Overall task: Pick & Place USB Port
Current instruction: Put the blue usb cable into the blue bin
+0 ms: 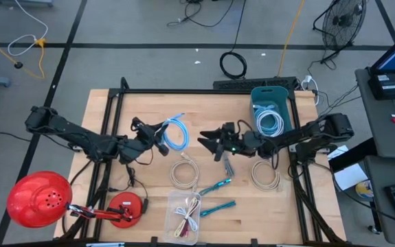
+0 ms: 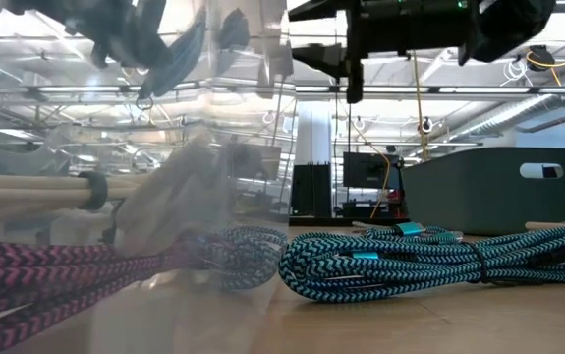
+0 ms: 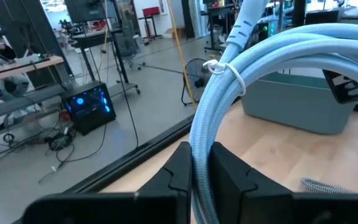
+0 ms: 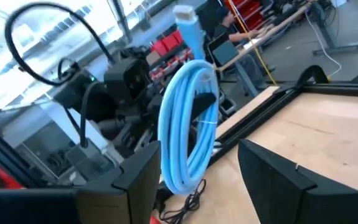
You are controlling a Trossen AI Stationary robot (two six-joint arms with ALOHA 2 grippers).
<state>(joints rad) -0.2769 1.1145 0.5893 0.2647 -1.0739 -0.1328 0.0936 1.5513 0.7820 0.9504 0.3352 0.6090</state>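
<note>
- High view: the left hand (image 1: 157, 135) hangs above the middle of the worktop (image 1: 101, 113) and holds a coiled light-blue USB cable (image 1: 176, 132) in the air. The right hand (image 1: 214, 142) faces it from close by, with its fingers spread wide and holding nothing. The grey-green bin (image 1: 255, 98) stands at the far right corner and already has a pale cable coil (image 1: 271, 122) inside. I judge that the blue coil must go there, perhaps by passing it to the right hand.
- Low view: two teal braided cables (image 2: 400, 261) lie on the worktop in front, the bin (image 2: 488, 187) is behind them, and a clear plastic box with a pink braided cable (image 2: 46, 280) fills the near side. Both arms are high above all of this.
- Left wrist view: the left hand's fingers (image 3: 179, 171) are closed narrowly on the lower part of the blue coil (image 3: 228, 93), which is bound with a white tie (image 3: 231, 78).
- Right wrist view: the blue coil (image 4: 188, 130) hangs upright just ahead of the open right fingers (image 4: 144, 168), not yet between them.
- To do the step well, the right hand should close on the whole bundle of the coil before the left one lets go.
- There is free room in the air between the arms. The beige coils (image 1: 183, 171) near the middle, the black frame rail (image 1: 290, 113) and the bin's rim ask for care.
</note>
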